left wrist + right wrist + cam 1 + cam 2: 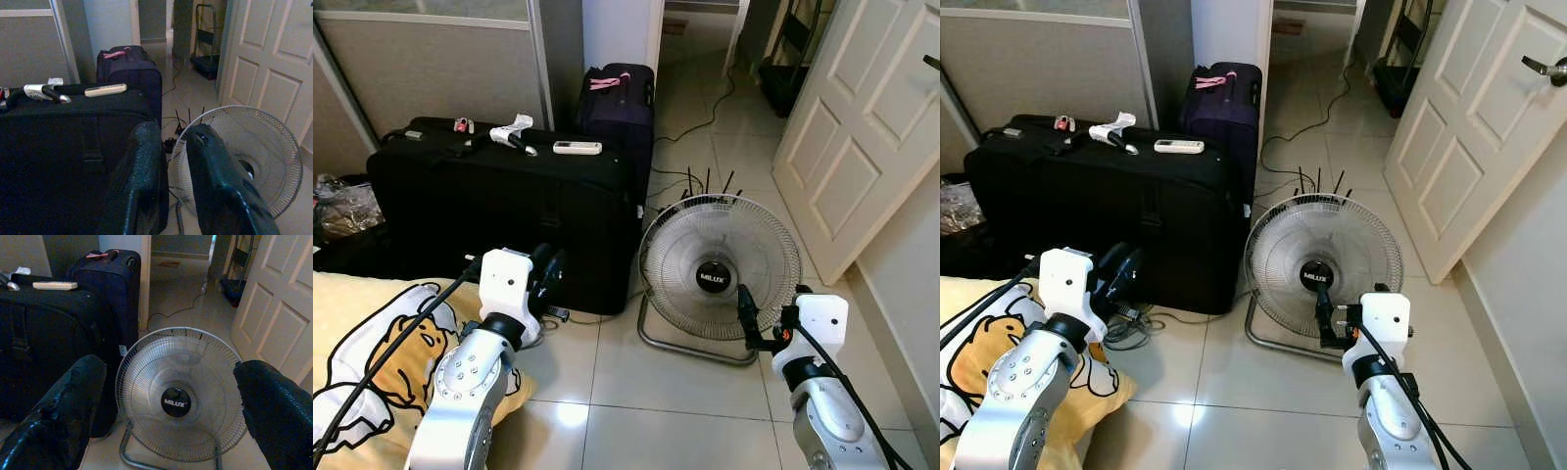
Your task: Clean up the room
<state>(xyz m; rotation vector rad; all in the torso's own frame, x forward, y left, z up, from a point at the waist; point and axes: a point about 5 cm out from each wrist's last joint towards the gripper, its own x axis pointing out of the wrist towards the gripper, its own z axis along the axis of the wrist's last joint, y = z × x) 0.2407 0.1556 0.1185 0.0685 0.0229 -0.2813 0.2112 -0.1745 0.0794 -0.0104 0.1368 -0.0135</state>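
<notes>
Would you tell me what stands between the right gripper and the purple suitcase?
The floor fan stands between the right gripper and the purple suitcase, as the left eye view shows.

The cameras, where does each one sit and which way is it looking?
Left eye view: on the head, looking forward and down at the black suitcase and fan; both silver arms show.
Right eye view: beside it, same scene, same arms.
Left wrist view: on the left wrist, looking along the left tool, fingers slightly apart, toward suitcase and fan.
Right wrist view: on the right wrist, looking through the wide-open right tool at the fan.
All four share the fan and suitcase.
</notes>
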